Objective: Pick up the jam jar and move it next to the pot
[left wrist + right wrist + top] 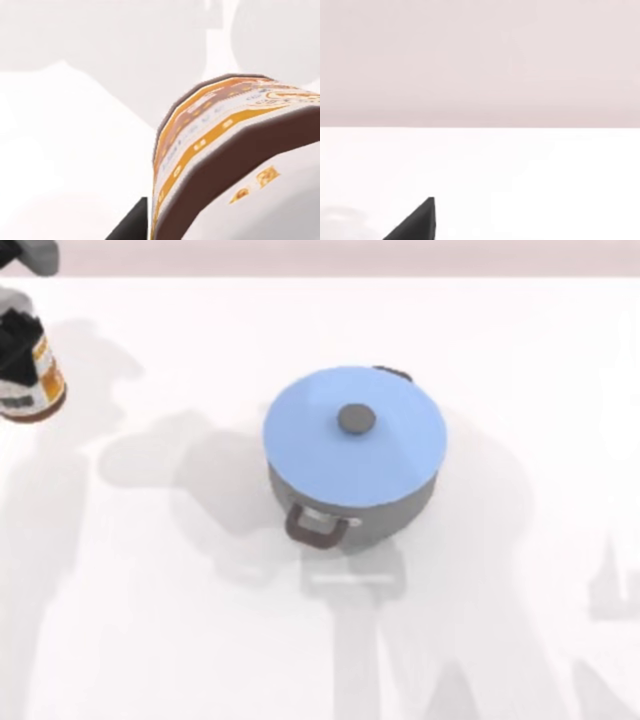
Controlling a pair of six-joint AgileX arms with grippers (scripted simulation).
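Top view, jar: the jam jar is at the far left edge of the table, tilted, with the left gripper dark around its upper part; it looks lifted, judging by the tilt and the shadow lying apart from it
Top view, grip: the left gripper appears clamped on the jar near the lid end, likely so the body hangs free for setting down
Top view, pot: the pot sits mid-table with its blue lid on, well apart from the jar; one handle faces the near edge, so the bare spot on its left seems the natural place to aim for
Left wrist view: the jar's orange-and-white label shows at the lower right of the frame, a dark finger right against its side, which fits a firm hold
Right wrist view: only bare table and one dark fingertip; I cannot tell whether the right gripper is apart or together, and the arm is out of the top view, apparently parked
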